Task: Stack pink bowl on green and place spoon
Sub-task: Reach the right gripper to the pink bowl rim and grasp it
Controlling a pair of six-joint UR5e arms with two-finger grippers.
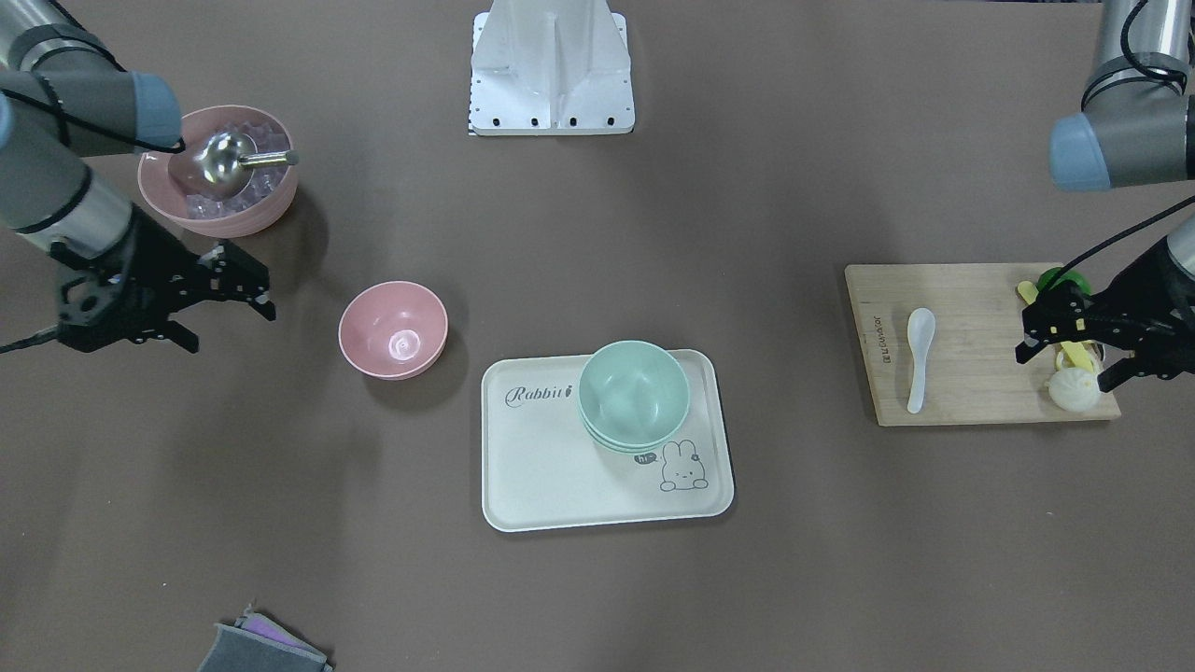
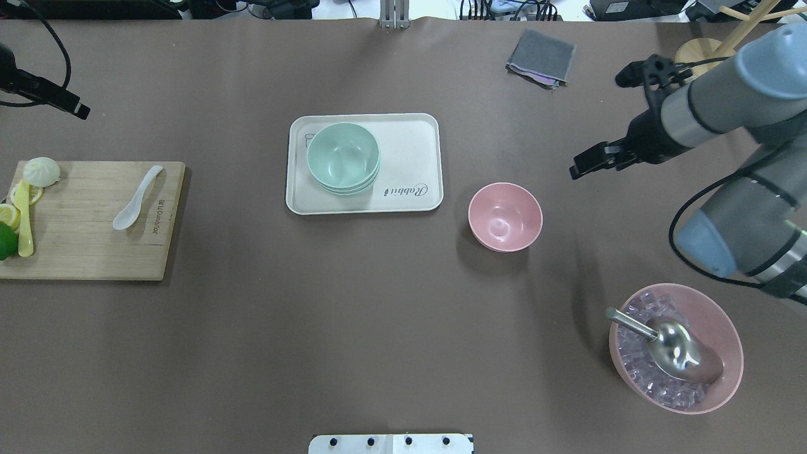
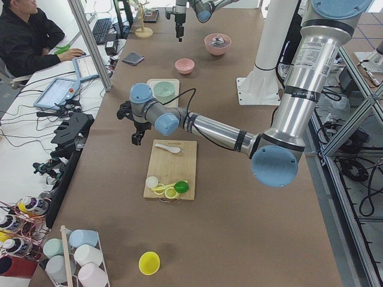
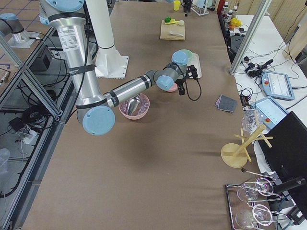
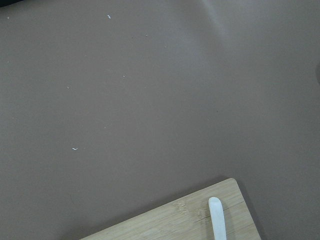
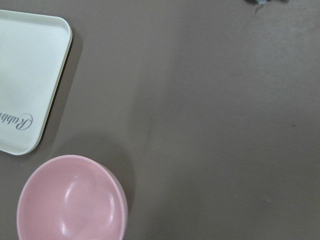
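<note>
The small pink bowl [image 1: 393, 329] stands upright and empty on the table beside the tray; it also shows in the overhead view [image 2: 505, 216] and the right wrist view [image 6: 70, 200]. The mint-green bowls [image 1: 633, 394] sit nested on a cream tray [image 1: 541, 467]. The white spoon [image 1: 919, 359] lies on a wooden cutting board [image 1: 971, 308]; the left wrist view shows its handle tip [image 5: 217, 220]. My right gripper [image 1: 233, 322] is open and empty, raised beside the pink bowl. My left gripper [image 1: 1064, 369] is open and empty, raised by the board's outer end, away from the spoon.
A larger pink bowl [image 2: 674, 347] with ice and a steel scoop [image 2: 674, 350] stands near the right arm. A bun [image 2: 41, 170], lemon slices, a lime and a yellow utensil [image 2: 24, 221] lie on the board. A grey cloth [image 2: 541, 57] lies at the far edge.
</note>
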